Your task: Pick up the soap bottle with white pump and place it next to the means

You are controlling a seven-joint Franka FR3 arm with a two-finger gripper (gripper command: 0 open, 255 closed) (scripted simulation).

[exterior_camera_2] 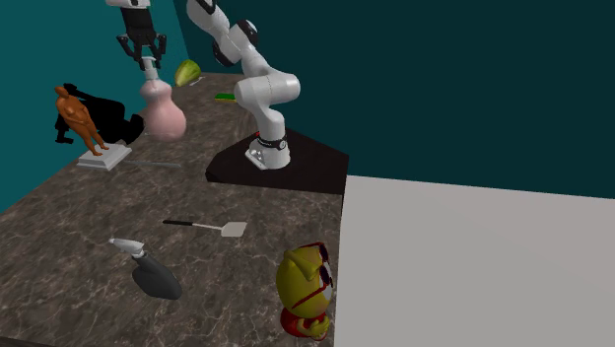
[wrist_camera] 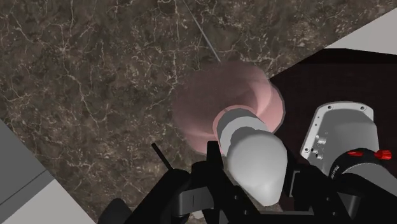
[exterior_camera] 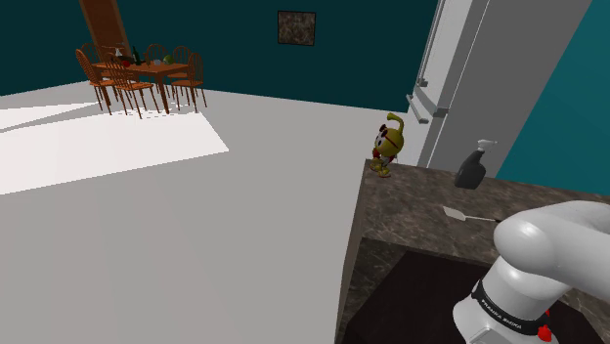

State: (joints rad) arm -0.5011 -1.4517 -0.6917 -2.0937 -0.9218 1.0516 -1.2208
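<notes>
1. Clock directions are as the second exterior view shows them, centred on the pink bottle (exterior_camera_2: 164,116). The gripper (exterior_camera_2: 148,59) sits straight above it, so the top is taken.
2. 9 o'clock: brown figurine (exterior_camera_2: 79,118), near, so only a narrow gap on that side.
3. 1 o'clock: yellow-green lump (exterior_camera_2: 187,72), also near.
4. 3 o'clock: the arm's own base (exterior_camera_2: 268,146) on the black stand (exterior_camera_2: 306,170) blocks things.
5. 6 o'clock: bare counter (exterior_camera_2: 118,202), wide open down to the spatula (exterior_camera_2: 209,227). The dark spray bottle (exterior_camera_2: 150,274) and yellow toy (exterior_camera_2: 306,288) are well apart beyond it.

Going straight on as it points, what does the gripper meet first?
The white pump of the pink soap bottle, directly beneath the gripper; it may be touching it, as depth is unclear.
</notes>
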